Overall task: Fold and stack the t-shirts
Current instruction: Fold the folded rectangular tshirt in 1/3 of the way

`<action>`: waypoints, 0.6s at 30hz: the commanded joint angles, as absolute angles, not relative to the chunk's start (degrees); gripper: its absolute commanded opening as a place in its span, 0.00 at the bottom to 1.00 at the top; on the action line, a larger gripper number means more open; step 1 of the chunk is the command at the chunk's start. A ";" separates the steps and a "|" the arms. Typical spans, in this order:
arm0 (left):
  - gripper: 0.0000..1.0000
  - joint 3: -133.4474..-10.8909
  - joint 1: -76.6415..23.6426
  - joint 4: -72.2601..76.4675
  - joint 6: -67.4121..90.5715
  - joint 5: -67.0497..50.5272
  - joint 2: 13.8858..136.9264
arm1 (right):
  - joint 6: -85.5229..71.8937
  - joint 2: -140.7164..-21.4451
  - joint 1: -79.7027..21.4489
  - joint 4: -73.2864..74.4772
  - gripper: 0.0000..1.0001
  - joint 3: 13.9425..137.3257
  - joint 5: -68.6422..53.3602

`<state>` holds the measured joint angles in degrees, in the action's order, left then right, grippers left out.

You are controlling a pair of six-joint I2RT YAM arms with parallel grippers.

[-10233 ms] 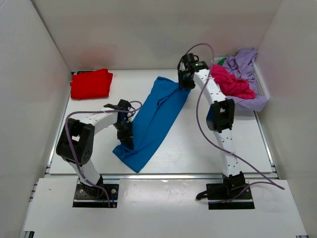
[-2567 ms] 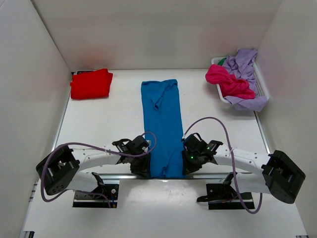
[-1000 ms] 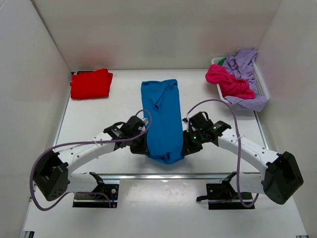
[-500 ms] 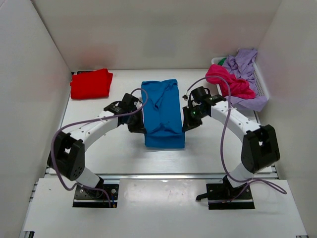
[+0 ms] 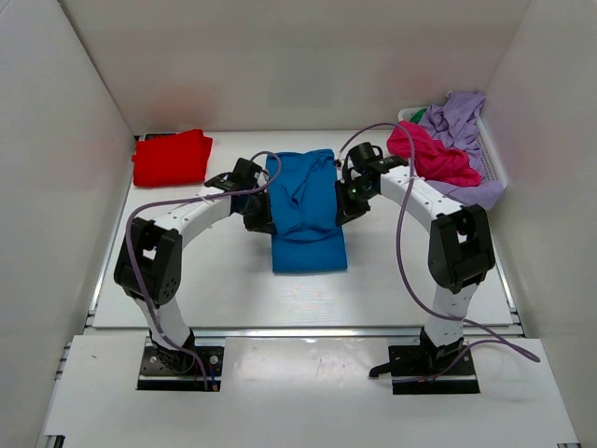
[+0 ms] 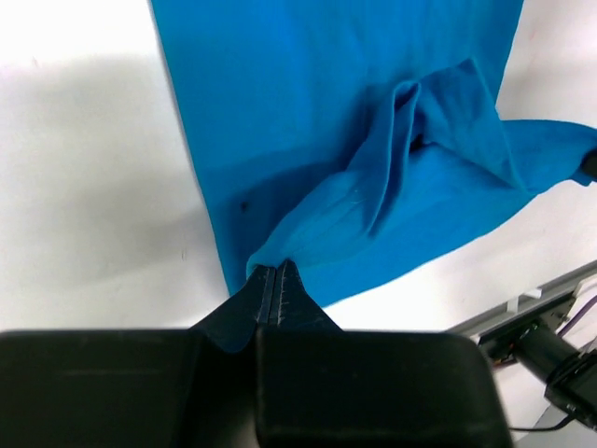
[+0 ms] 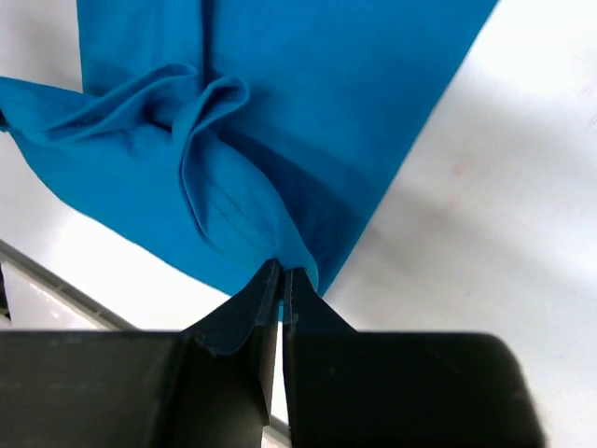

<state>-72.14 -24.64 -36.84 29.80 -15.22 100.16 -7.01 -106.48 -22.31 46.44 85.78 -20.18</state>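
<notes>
Left gripper [image 6: 270, 278]: clamped on the left edge of the bright blue soft cloth t-shirt [image 5: 306, 233].
Right gripper [image 7: 282, 278]: pinching that t-shirt's right edge.
White counter [image 5: 392, 271]: carries the t-shirt mid-surface.
Blue t-shirt: between both grippers, partly doubled over.

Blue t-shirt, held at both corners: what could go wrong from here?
The left gripper and right gripper each pinch only a small corner of the blue t-shirt, jaws shut at the very tips, so a corner could slip out. The lifted layer is bunched between them; it may well land creased.
</notes>
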 commanded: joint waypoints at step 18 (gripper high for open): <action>0.00 -82.35 -19.43 -32.78 29.00 -17.05 111.00 | -3.34 -120.32 -18.81 45.27 0.00 100.54 -19.07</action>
<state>-79.83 -21.02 -34.26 29.06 -16.40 110.72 -4.12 -119.48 -19.38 46.74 96.86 -19.35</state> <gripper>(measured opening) 0.020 0.010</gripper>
